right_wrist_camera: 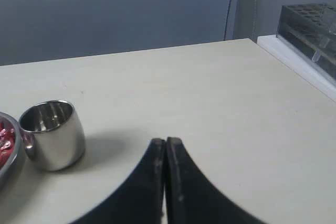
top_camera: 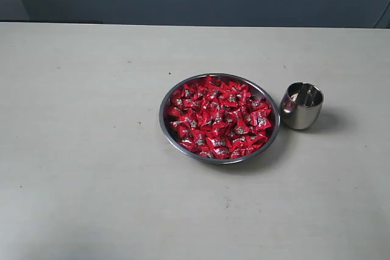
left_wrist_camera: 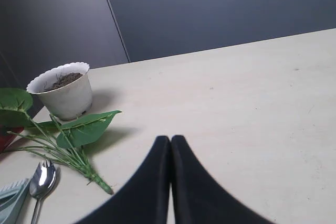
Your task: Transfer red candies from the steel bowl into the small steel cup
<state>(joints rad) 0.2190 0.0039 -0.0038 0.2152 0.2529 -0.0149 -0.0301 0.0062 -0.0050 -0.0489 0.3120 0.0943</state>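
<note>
Red candies (top_camera: pixel 219 117) fill the steel bowl (top_camera: pixel 161 120), which rests near the centre of the pale table (top_camera: pixel 91 181). The small steel cup (top_camera: pixel 301 106) stands upright just beside the bowl's right rim. Left gripper (left_wrist_camera: pixel 170 141) and right gripper (right_wrist_camera: pixel 166 142) are both clenched, fingertips pressed together and holding nothing; the right gripper is well away from the cup.
</note>
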